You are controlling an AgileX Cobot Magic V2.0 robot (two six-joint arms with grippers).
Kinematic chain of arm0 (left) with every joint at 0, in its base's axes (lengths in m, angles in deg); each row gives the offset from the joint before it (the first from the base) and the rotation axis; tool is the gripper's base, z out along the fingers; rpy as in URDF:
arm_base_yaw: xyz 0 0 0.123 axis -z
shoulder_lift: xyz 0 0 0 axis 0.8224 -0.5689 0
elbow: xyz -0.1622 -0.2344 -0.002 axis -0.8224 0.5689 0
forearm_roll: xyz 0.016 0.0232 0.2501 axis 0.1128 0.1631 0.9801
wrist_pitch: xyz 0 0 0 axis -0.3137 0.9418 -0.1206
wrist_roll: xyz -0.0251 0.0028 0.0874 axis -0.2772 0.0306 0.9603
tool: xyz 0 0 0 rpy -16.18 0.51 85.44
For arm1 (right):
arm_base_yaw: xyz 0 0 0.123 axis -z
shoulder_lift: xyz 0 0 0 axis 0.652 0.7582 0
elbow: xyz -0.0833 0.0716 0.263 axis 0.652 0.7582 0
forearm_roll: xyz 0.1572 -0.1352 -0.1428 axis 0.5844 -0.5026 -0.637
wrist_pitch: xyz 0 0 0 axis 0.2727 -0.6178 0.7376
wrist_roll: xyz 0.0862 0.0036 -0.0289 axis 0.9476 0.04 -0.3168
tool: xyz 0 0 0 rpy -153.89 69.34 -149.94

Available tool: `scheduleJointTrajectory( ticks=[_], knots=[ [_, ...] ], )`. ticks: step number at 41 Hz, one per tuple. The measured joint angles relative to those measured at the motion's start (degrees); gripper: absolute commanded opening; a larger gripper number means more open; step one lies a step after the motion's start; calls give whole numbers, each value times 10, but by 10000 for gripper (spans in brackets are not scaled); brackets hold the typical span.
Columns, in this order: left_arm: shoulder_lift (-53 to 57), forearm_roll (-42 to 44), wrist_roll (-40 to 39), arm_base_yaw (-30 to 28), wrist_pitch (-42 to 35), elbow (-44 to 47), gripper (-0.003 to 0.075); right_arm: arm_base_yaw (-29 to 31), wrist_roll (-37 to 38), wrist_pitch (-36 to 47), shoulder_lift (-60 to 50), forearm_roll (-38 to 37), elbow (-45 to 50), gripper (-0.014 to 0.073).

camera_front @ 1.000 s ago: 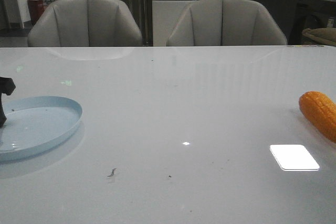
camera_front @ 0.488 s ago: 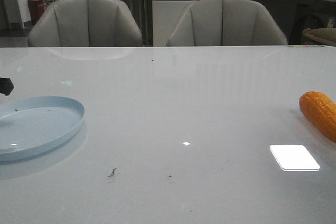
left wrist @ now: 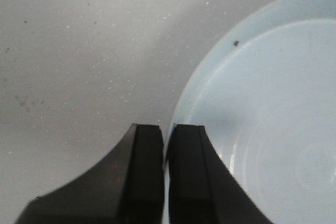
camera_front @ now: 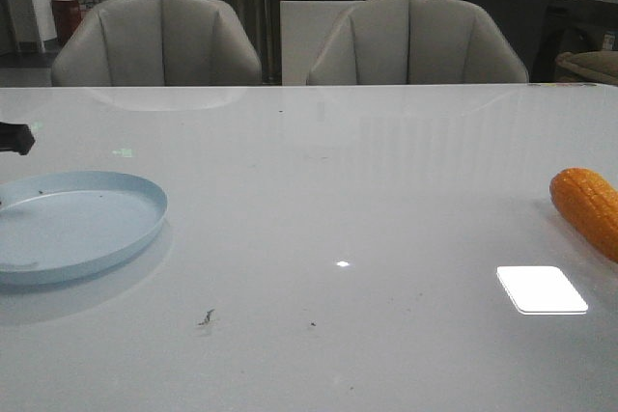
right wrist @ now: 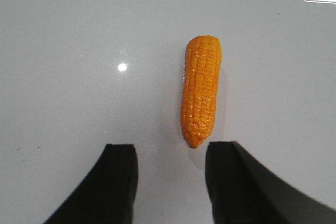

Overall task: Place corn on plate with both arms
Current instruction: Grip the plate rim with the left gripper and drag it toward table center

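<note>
Front view: glossy white table, grey chairs

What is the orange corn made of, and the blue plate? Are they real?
The corn looks like a toy, probably plastic or rubber: its orange skin is glossy and the kernel bumps sit in very even rows. The plate looks like smooth pale blue plastic, with a thin raised rim, a soft shine and a few dark specks. The exact material cannot be told from looks alone.

dim, greyish | glare patch on table | focus sharp
</note>
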Motion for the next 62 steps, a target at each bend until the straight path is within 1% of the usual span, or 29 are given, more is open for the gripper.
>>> scheduleJointTrajectory(
  ticks=[14, 21, 25, 37, 46, 55, 62],
  knots=[
    [0, -100, 0, 0, 54, -85, 95, 0, 0, 0, 0, 0, 0, 419],
    [0, -152, 0, 13, 64, -103, 95, 0, 0, 0, 0, 0, 0, 419],
    [0, -165, 0, 32, 66, -106, 95, 0, 0, 0, 0, 0, 0, 419],
    [-3, -205, 0, 122, 67, -107, 95, 0, 0, 0, 0, 0, 0, 419],
    [-7, -212, 0, 177, 52, -107, 95, 0, 0, 0, 0, 0, 0, 419],
    [-17, -213, 0, 209, 46, -108, 95, 0, 0, 0, 0, 0, 0, 419],
    [-59, -222, 0, 219, 46, -109, 95, 0, 0, 0, 0, 0, 0, 419]
  ],
)
